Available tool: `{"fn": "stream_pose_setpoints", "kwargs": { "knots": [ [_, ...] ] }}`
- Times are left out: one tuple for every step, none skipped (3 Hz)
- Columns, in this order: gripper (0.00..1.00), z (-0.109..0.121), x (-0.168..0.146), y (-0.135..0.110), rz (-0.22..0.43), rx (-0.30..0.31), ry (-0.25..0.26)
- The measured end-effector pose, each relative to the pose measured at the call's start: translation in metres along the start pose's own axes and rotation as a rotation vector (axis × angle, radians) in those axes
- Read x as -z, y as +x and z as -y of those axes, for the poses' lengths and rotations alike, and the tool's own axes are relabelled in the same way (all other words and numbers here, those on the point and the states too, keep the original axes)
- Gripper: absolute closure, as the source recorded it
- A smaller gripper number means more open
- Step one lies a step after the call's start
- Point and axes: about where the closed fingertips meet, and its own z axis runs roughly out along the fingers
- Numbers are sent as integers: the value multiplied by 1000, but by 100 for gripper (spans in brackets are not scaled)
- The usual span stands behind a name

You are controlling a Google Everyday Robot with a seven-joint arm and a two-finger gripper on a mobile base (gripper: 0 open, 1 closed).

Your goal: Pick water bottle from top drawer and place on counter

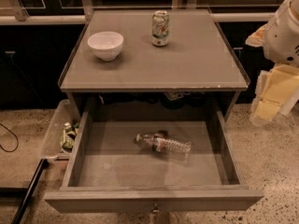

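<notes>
The water bottle (163, 145) lies on its side in the middle of the open top drawer (154, 199), cap towards the left. The drawer is pulled out towards me, with its small knob on the front panel. The counter (187, 64) is the flat grey-brown top of the cabinet above it. My gripper (270, 99) hangs at the right edge of the view, beside the cabinet's right side, well to the right of and above the bottle. It holds nothing that I can see.
A white bowl (105, 45) and a green-and-white soda can (160, 28) stand at the back of the counter. A clear plastic bin (58, 134) with cans sits on the floor left of the drawer. A dark cable lies on the speckled floor at far left.
</notes>
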Motion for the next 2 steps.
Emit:
{"fn": "stream_pose_setpoints", "kwargs": {
  "knots": [
    [0,0,0,0,0,0,0],
    [0,-3,-15,3,-5,-12,-4]
  ]
}}
